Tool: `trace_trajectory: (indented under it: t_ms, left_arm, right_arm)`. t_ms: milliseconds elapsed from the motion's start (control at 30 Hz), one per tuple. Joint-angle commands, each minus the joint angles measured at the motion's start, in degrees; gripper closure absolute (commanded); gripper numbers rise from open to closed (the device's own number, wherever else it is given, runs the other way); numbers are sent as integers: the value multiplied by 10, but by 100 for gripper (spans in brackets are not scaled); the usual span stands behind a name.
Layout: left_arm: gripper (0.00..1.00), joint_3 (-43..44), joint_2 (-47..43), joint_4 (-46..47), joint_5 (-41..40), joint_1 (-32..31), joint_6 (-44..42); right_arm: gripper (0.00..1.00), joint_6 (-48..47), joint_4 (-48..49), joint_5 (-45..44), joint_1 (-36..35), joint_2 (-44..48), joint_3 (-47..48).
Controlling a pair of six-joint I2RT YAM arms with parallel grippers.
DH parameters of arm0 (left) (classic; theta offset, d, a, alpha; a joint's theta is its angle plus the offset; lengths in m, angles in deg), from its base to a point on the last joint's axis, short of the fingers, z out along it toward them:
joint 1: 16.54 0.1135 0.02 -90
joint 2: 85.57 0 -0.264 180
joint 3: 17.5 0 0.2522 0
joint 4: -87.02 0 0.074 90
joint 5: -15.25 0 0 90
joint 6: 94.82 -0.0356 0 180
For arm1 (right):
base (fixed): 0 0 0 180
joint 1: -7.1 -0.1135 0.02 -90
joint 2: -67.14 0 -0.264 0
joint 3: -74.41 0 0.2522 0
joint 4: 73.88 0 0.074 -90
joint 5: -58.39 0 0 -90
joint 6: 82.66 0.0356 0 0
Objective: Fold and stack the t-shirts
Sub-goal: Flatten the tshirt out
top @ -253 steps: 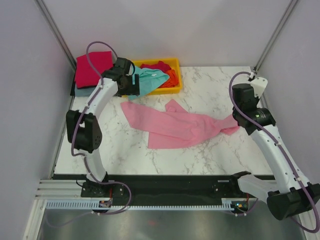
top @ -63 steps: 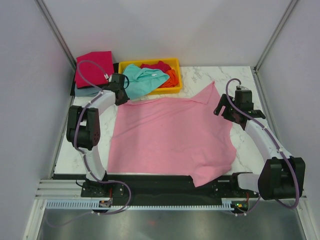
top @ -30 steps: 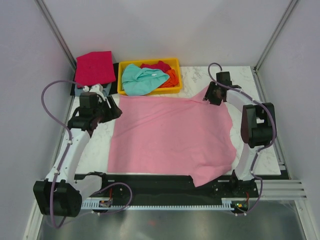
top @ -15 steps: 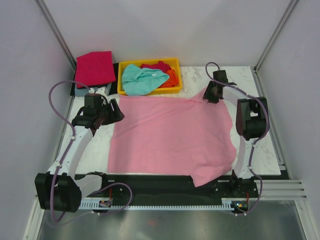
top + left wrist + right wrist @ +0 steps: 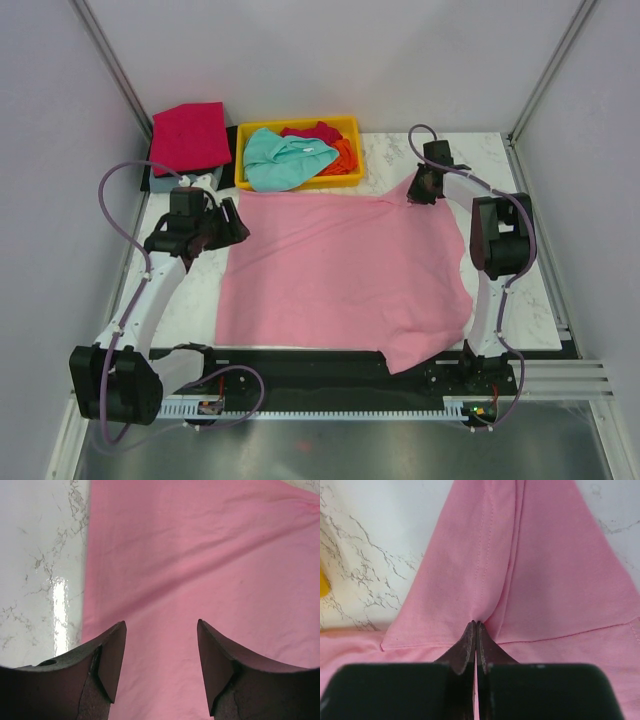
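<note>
The light pink t-shirt (image 5: 345,270) lies spread flat on the marble table, its near edge hanging over the front. My left gripper (image 5: 232,228) is open and empty just above the shirt's far left edge; in the left wrist view the gripper (image 5: 161,630) has pink cloth (image 5: 200,555) between its spread fingers. My right gripper (image 5: 415,192) is at the shirt's far right sleeve. In the right wrist view it (image 5: 476,625) is shut, pinching a fold of the pink sleeve (image 5: 545,580). Teal (image 5: 280,158), red (image 5: 315,131) and orange (image 5: 345,155) shirts lie in the tray.
The yellow tray (image 5: 350,125) stands at the back centre, right behind the pink shirt. A folded crimson shirt (image 5: 190,135) lies on a grey-blue one (image 5: 165,183) at the back left. Bare marble (image 5: 40,555) shows left of the shirt. Enclosure walls stand on both sides.
The pink shirt, crumpled at first, now lies spread flat. Over the last second my right gripper edged slightly back at the sleeve and my left gripper shifted a little towards the shirt's left edge.
</note>
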Motion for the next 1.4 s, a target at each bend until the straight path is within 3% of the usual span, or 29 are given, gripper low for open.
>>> trace_trajectory:
  t_ms: [0, 167, 267, 333, 367, 400, 433, 500, 700, 967, 1133, 1200, 1367]
  left_arm:
    - [34, 13, -9, 14, 11, -3, -24]
    - [34, 15, -7, 13, 10, -4, -25]
    - [35, 15, -10, 13, 7, -4, -25]
    - [35, 14, -16, 13, 7, -4, -24]
    - [35, 14, -16, 12, 5, -5, -24]
    - [35, 13, -16, 13, 5, -5, -24]
    - [35, 14, -16, 13, 5, -5, -24]
    - [35, 14, -16, 12, 3, -5, -24]
    - [36, 14, -10, 12, 9, -5, -23]
    - [35, 12, -9, 13, -1, -7, -26]
    - [35, 11, -2, -3, -26, -52, -18]
    - [35, 15, 1, -21, -50, -78, -16]
    - [35, -10, -23, -36, -47, -107, -2]
  right_arm:
    - [100, 5, 4, -2, -3, 2, 29]
    - [100, 16, -22, 31, -14, -64, 171]
    - [100, 11, -34, 71, -22, -143, 318]
    - [93, 14, -29, 92, -27, -210, 419]
    - [88, 21, -18, 119, -27, -230, 448]
    - [57, 25, -12, 134, -27, -250, 495]
    - [45, 27, -8, 144, -27, -279, 513]
    - [43, 30, 27, 167, -27, -287, 517]
    - [23, 1, 106, 183, -27, -226, 433]
    - [19, -53, 108, 71, -11, -25, 235]
    - [19, -23, 28, -46, 21, 169, 26]
    - [19, -4, 3, -86, 22, 272, -98]
    - [20, 78, -47, -66, -15, 456, -364]
